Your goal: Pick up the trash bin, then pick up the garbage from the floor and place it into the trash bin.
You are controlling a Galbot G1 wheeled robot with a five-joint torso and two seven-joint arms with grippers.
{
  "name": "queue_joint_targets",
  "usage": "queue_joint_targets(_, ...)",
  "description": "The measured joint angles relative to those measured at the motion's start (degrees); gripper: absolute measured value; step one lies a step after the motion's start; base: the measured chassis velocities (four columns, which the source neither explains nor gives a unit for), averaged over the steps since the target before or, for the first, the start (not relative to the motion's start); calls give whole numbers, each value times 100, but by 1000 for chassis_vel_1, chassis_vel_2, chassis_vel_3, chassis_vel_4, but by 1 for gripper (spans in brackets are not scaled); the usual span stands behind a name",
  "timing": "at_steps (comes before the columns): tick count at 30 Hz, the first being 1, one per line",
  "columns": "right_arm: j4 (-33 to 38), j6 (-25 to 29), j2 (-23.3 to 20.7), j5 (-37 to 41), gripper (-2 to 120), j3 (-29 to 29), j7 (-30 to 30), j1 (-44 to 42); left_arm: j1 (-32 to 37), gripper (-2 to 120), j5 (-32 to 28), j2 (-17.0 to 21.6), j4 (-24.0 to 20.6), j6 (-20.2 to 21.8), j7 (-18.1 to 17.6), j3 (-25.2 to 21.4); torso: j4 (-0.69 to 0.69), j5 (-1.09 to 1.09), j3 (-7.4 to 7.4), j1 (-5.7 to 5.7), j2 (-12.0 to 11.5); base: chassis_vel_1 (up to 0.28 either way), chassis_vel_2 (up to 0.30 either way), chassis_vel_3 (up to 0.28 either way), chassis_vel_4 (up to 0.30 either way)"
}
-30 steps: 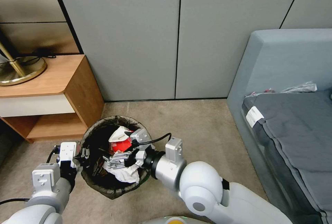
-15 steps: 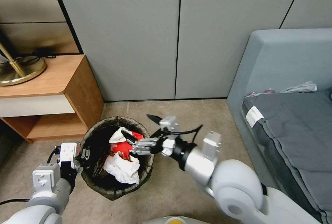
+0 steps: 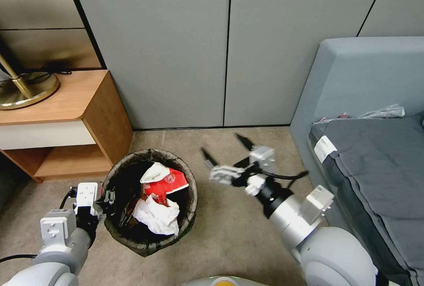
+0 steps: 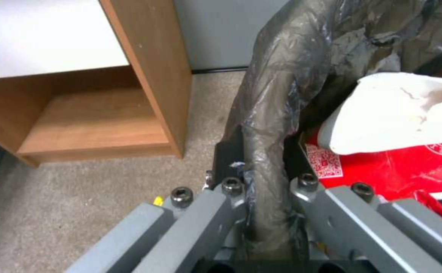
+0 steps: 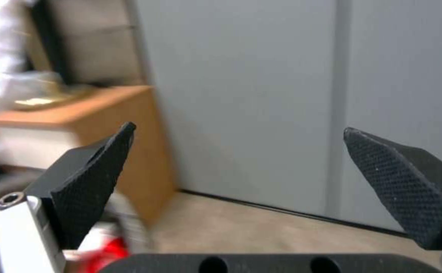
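**A:** Where is the trash bin (image 3: pixel 150 237), and what is inside?

**B:** Standing on beige carpet (image 3: pixel 229 233), just in front of a wooden nightstand (image 3: pixel 66 114), near a grey panelled wall (image 3: pixel 176 47). Round, lined with a dark translucent bag (image 4: pixel 276 98) folded over the rim. Holding garbage: a red-and-white paper carton (image 3: pixel 167 182) toward the wall side, crumpled white paper (image 3: pixel 157 216) piled in front of it, and darker scraps against the inner wall that cannot be made out.

**A:** And the left gripper (image 3: pixel 107 199)?

**B:** Clenched on the bin's rim at the side nearest the nightstand. From the left wrist camera, one finger (image 4: pixel 228 159) outside the bag-wrapped rim, the other inside, the liner pinched between them, carton just beyond.

**A:** The right gripper (image 3: pixel 227 150)?

**B:** Released and empty, black fingers spread wide, held above the carpet to the bin's right, apart from it, between the bin and a grey bed (image 3: pixel 353 87). From the right wrist camera, both textured pads (image 5: pixel 87 189) well apart with wall and nightstand between them.

**A:** Anything else nearby?

**B:** A brass lamp base (image 3: pixel 24 87) on top of the nightstand, and a dark grey mattress cover (image 3: pixel 380 162) on the bed.
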Motion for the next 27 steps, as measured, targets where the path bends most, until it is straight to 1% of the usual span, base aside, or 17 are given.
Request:
queue_joint_targets(2, -94, 135, 211, -545, 100, 231, -48, -311, -5, 1, -13, -9, 0, 19, -1, -1, 1, -1, 0, 0, 0, 0, 0, 0, 0)
queue_joint_targets(3, -94, 135, 211, -545, 100, 231, -48, -311, -5, 1, -13, -9, 0, 19, -1, -1, 1, -1, 0, 0, 0, 0, 0, 0, 0)
queue_joint_targets(4, -203, 285, 492, -1071, 100, 436, -165, -614, -17, 1, -12, -34, 0, 30, -1, 7, 0, -1, 0, 0, 0, 0, 0, 0, 0)
queue_joint_targets(6, -345, 506, 811, -1512, 100, 587, -216, -940, -45, 1, -9, -67, 0, 53, -1, 12, 0, -1, 0, 0, 0, 0, 0, 0, 0)
queue_joint_targets(8, -372, 550, 866, -1573, 100, 616, -219, -1004, -47, 1, -9, -72, 0, 57, -1, 12, 1, -1, 0, 0, 0, 0, 0, 0, 0)
queue_joint_targets(10, -477, 731, 1065, -1772, 100, 794, -233, -1279, -43, 1, -3, -98, 0, 80, -1, 8, 0, -1, 0, 0, 0, 0, 0, 0, 0)
queue_joint_targets(16, -577, 1002, 1246, -1885, 100, 1021, -264, -1487, -62, 1, 38, -126, 0, 94, 0, -6, 0, -1, 0, 0, 0, 0, 0, 0, 0)
queue_joint_targets(22, -628, 1022, 1382, -1865, 100, 1028, -264, -1403, -144, 1, 11, -191, 0, 130, 2, -9, 1, -1, 0, 0, 0, 0, 0, 0, 0)
queue_joint_targets(24, -680, 983, 1477, -1893, 100, 1012, -262, -1349, -163, 1, 1, -251, 0, 134, 4, -25, 1, -1, 0, 0, 0, 0, 0, 0, 0)
queue_joint_targets(27, -695, 934, 1505, -1904, 100, 1040, -255, -1354, -188, 1, 29, -299, 0, 134, 4, -25, 1, -1, 0, 0, 0, 0, 0, 0, 0)
